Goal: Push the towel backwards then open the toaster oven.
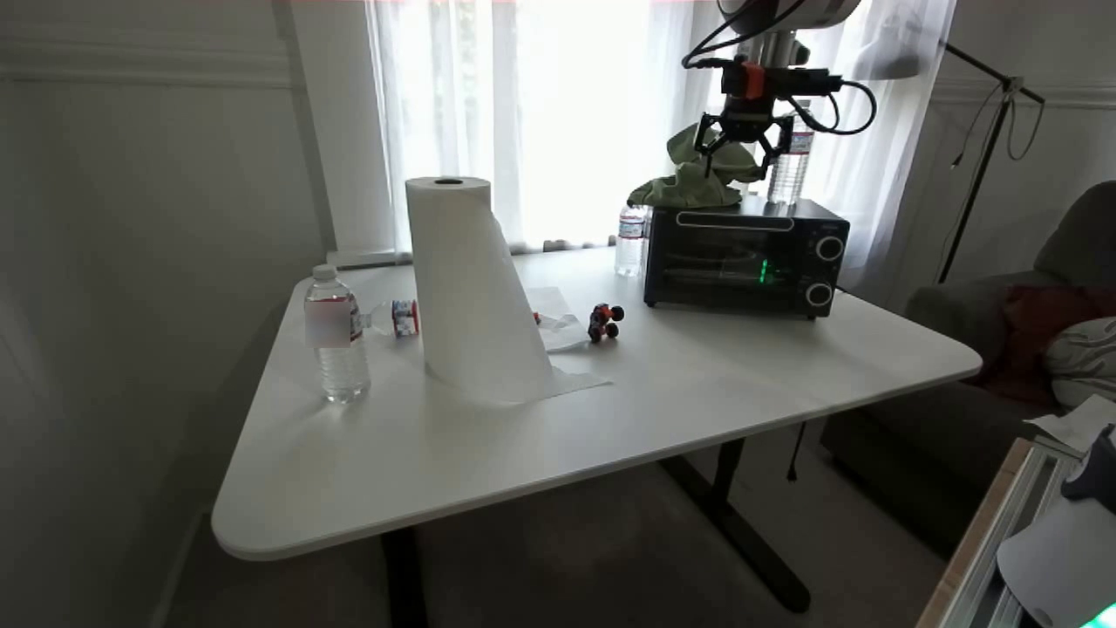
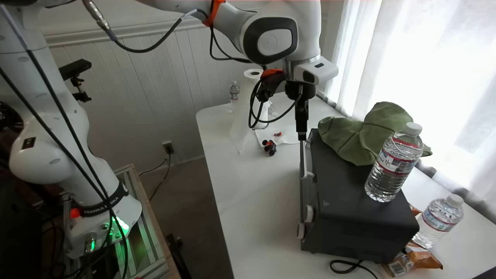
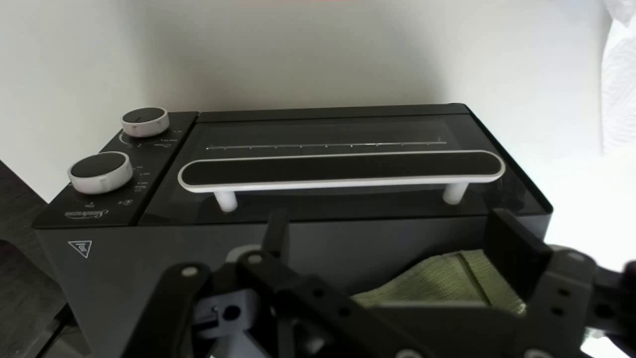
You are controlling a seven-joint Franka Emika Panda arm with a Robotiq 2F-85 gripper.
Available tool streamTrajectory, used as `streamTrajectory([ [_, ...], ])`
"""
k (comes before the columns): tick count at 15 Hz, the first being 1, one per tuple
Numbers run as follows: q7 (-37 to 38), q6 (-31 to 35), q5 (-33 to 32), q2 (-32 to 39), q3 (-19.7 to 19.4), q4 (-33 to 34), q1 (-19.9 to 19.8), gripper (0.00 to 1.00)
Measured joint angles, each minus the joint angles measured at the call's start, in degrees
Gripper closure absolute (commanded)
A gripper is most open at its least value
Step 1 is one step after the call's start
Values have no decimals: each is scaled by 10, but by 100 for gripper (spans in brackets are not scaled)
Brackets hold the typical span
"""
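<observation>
Where the white table [image 1: 697, 366] spreads beneath the toaster oven [image 2: 341, 190], the robot arm [image 2: 278, 40] reaches over the oven from its front. The oven's door [image 1: 724, 266] is closed. Well apart from the oven, off the left end as one faces that door, a paper towel roll [image 1: 462, 288] stands upright, its loose sheet trailing onto the table. On top of the oven, toward the back and the same left end, the green towel [image 2: 368, 133] lies bunched, reaching past the oven's edge. Above the oven, near its door, hangs the gripper [image 1: 737, 170], its fingers [image 3: 516, 243] pointing down and spread well apart. One water bottle [image 2: 394, 162] stands on the oven's top, right of the towel; a second bottle [image 2: 438, 221] stands behind the oven's right end. A pale-rimmed handle [image 3: 343, 169] runs across the upper part of the oven's door. Near the oven's rear right corner lies an orange packet [image 2: 420, 259]. On the table off the oven's left end sits a small red-and-black wheeled toy [image 1: 602, 323]. Two round knobs [image 3: 100, 174], one above the other, stick out to the right of the door.
</observation>
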Motion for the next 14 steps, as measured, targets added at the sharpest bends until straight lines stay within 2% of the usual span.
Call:
streamTrajectory([
  [2, 1, 11, -12, 6, 0, 0, 0, 0],
  [3, 1, 20, -21, 11, -1, 0, 0, 7],
  [4, 1, 28, -28, 17, -1, 0, 0, 26],
  [14, 1, 71, -35, 69, -3, 7, 0, 97],
])
